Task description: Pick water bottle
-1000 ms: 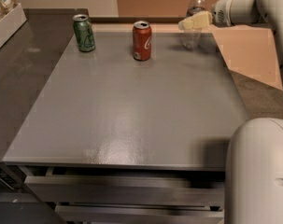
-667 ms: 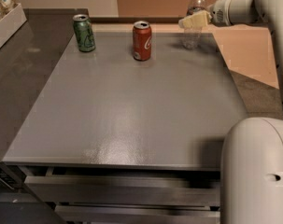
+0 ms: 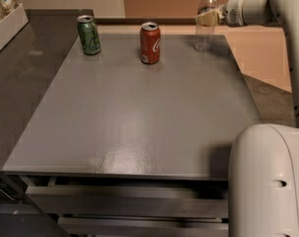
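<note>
The water bottle [image 3: 204,33], slim clear plastic with a white cap, stands upright at the far right corner of the grey table [image 3: 139,112]. My gripper [image 3: 206,19] reaches in from the right on the white arm [image 3: 252,8] and sits at the bottle's upper half, overlapping it in the camera view. The bottle's base rests on the table.
A red soda can [image 3: 150,43] stands left of the bottle at the back middle, and a green soda can [image 3: 89,34] further left. A white box with snack bags [image 3: 6,19] sits on the dark counter at the far left. The robot's white body [image 3: 267,181] fills the lower right.
The gripper has shifted slightly to the right along the bottle. The bottle and both cans stay where they were.
</note>
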Controlling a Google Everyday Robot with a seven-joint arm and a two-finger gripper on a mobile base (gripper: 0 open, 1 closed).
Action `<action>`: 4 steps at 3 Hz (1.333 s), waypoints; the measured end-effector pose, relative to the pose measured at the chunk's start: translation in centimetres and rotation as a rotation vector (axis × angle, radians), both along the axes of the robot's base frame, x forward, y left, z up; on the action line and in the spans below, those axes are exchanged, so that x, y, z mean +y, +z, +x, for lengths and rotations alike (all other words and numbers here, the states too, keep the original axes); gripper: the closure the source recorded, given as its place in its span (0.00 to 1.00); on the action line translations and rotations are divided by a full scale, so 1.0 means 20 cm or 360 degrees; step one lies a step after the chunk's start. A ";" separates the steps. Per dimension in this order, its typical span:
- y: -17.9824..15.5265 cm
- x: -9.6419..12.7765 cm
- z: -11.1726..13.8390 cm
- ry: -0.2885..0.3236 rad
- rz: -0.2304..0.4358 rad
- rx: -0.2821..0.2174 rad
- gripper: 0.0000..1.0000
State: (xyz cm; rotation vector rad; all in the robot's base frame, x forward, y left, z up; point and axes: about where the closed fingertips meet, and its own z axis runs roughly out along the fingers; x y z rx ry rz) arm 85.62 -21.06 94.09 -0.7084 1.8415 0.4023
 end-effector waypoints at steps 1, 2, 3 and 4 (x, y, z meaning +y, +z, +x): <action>0.08 0.00 -0.05 0.0033 -0.0028 -0.0038 0.87; 0.18 -0.01 -0.14 0.0084 -0.0050 -0.0073 1.00; 0.27 -0.01 -0.26 0.0150 -0.0071 -0.0094 1.00; 0.36 0.01 -0.40 0.0218 -0.0078 -0.0126 1.00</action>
